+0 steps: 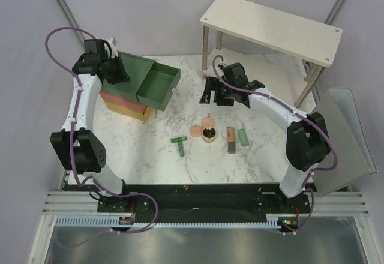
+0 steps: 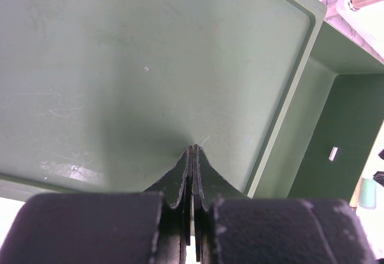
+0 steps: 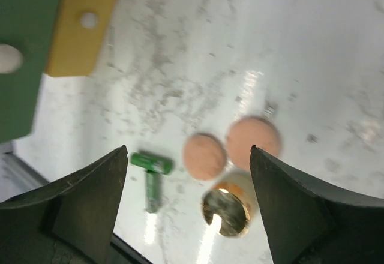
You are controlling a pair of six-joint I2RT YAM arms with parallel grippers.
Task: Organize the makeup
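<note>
Makeup (image 1: 210, 134) lies loose on the marble-patterned table (image 1: 258, 162), none of it stowed: dark green T-shaped tool (image 1: 179, 144), round gold pot (image 1: 209, 136), two pink round discs (image 1: 197, 131), orange-brown tube (image 1: 230, 139), mint-green oblong case (image 1: 243, 137). Beyond, the right gripper (image 3: 187, 150) hovers empty, jaws spread, seemingly poised to pick. Farthest, the left gripper (image 2: 193, 156), pressed together, meets the top of the green, orange and yellow drawer box (image 1: 141, 69), likely bracing it, its green drawer (image 1: 157, 87) open

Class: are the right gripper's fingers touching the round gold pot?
Apart. The top view shows bare table between the right gripper and the round gold pot; its fingers stand open.
</note>
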